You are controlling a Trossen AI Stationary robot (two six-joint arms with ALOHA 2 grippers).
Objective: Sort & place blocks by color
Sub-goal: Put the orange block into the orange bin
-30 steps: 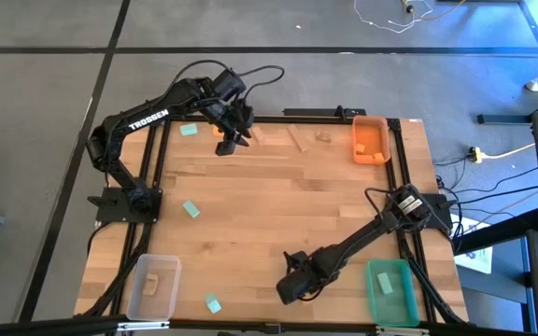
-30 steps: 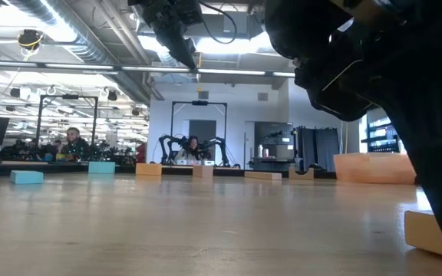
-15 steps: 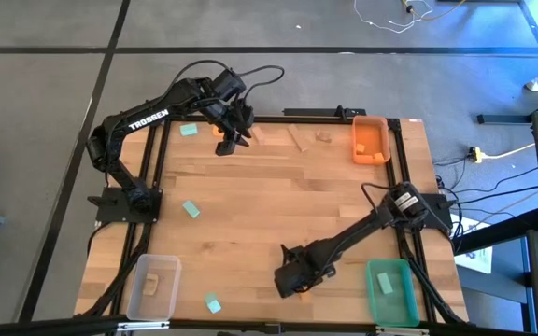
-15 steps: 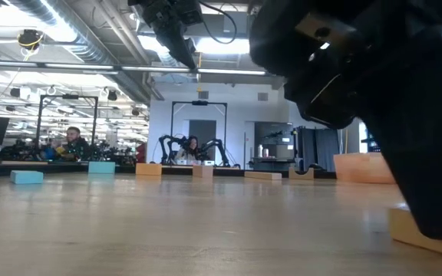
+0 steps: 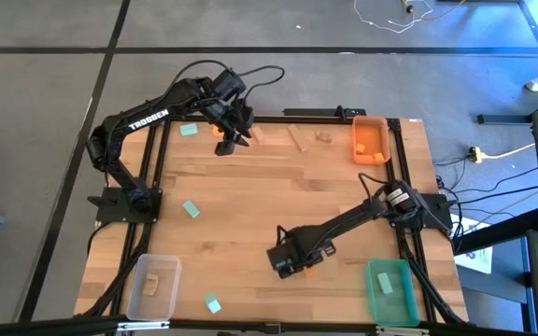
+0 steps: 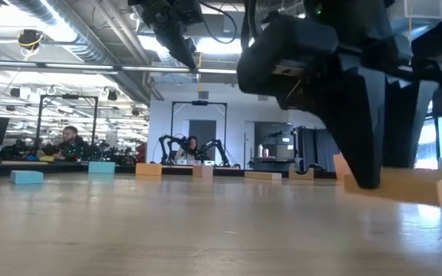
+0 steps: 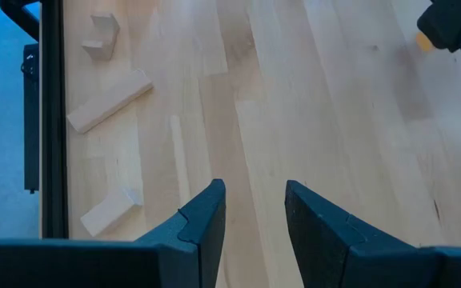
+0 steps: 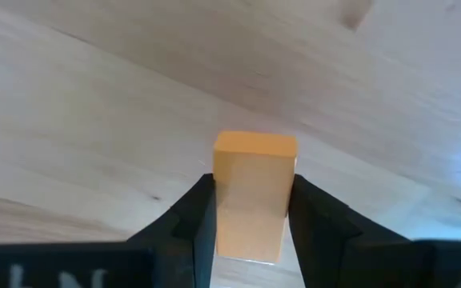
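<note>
Shifted leftward since the earlier frame, the right tool (image 5: 281, 263) carries an orange block (image 8: 250, 194) clamped between its fingers (image 8: 192, 216), just above the near-right part of the bench (image 5: 278, 196). Left tool (image 5: 234, 138), fingers partly apart and holding nothing, hovers over the far edge, near wooden blocks (image 7: 109, 100).

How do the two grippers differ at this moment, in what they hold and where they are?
The right gripper has its fingers closed on an orange block; the left gripper holds nothing, with bare table showing between its fingers. The right gripper is near the middle of the table's front half; the left gripper is at the far edge, close to the pale wood blocks. Both are dark and have two fingers.
</note>
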